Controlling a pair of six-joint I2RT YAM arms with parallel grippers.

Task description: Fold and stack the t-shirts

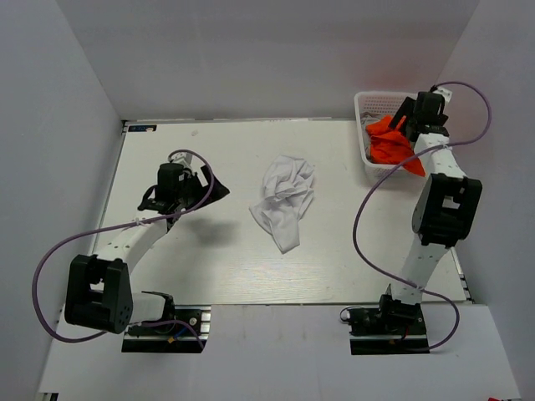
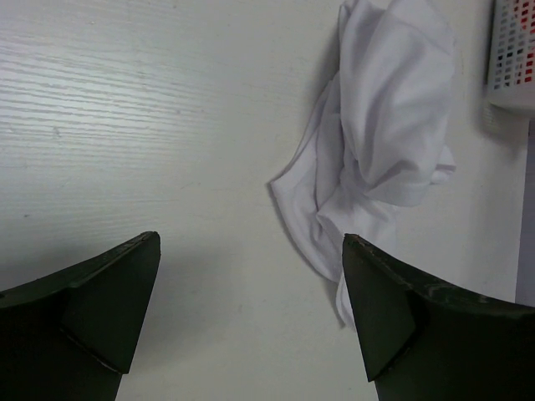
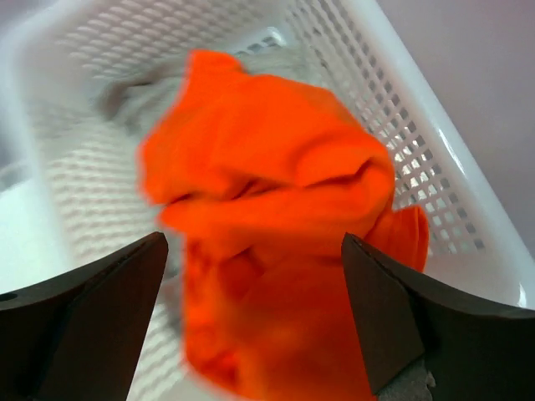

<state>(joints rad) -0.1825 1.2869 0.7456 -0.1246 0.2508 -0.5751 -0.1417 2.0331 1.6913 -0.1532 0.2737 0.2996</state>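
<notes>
A crumpled white t-shirt (image 1: pixel 286 197) lies in the middle of the table; it also shows in the left wrist view (image 2: pixel 380 142). An orange t-shirt (image 1: pixel 389 144) lies bunched in the white basket (image 1: pixel 365 107) at the back right, spilling over its near rim; a grey garment (image 3: pixel 142 96) lies under it. My left gripper (image 1: pixel 211 189) is open and empty, hovering left of the white shirt; in its wrist view (image 2: pixel 251 276) the right finger is near the shirt's edge. My right gripper (image 1: pixel 403 117) is open, over the basket, its jaws on either side of the orange shirt (image 3: pixel 276 225).
The table is white with grey walls on three sides. The basket's mesh wall (image 3: pixel 393 109) stands close on the right of my right gripper. Purple cables loop from both arms over the table sides.
</notes>
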